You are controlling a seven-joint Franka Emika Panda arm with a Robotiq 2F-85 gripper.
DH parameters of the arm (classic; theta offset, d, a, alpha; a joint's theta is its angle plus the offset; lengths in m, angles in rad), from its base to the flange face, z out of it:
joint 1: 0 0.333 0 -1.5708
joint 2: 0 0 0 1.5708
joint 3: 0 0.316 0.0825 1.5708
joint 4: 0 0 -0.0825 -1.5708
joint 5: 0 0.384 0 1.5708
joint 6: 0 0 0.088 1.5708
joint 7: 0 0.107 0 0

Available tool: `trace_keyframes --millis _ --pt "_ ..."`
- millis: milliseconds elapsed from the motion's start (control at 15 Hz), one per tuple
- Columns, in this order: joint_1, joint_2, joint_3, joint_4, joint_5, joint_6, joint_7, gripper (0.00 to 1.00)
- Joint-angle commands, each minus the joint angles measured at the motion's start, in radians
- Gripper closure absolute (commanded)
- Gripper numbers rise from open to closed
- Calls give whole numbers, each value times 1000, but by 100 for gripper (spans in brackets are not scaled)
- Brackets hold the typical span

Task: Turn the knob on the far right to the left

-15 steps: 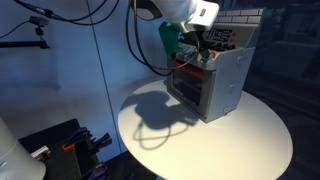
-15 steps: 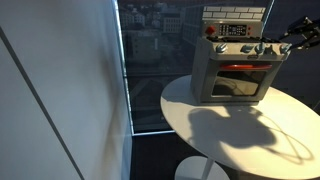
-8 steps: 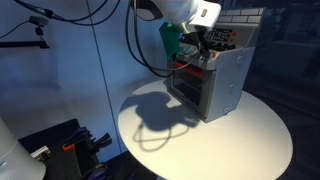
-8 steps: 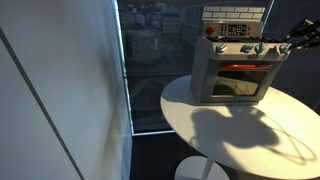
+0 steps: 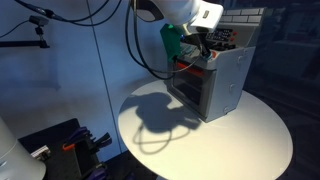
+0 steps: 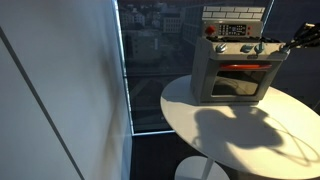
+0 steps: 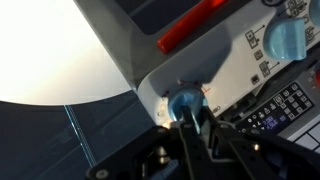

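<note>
In the wrist view, the knob (image 7: 185, 103), small, round and pale blue, sits at the end of the toy oven's panel next to its plain grey side. My gripper (image 7: 191, 120) is shut on the knob, with a dark finger (image 7: 207, 128) pressed against each side of it. In both exterior views the gripper (image 5: 203, 51) (image 6: 279, 45) reaches the end of the knob row on the oven (image 5: 228, 88) (image 6: 236, 82). The knob itself can just be made out there.
The oven stands on a round white table (image 5: 235, 142) (image 6: 228, 128) near its far edge. Its red door handle (image 7: 195, 25), a second pale-blue knob (image 7: 283, 40) and a dark keypad (image 7: 282, 104) lie close to my fingers. A window wall (image 6: 60, 90) stands beside the table.
My jaws have come together onto the knob over the last second. The arm has barely shifted and the oven has stayed put.
</note>
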Motion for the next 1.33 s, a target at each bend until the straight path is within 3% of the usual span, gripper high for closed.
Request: trace_keyframes --millis 0,600,1267 --pt "1 0 6 20 35 -16 -36 93" --pt "10 -1 5 0 -62 30 -2 94" --pt "21 -13 1 -31 -276 81 13 94"
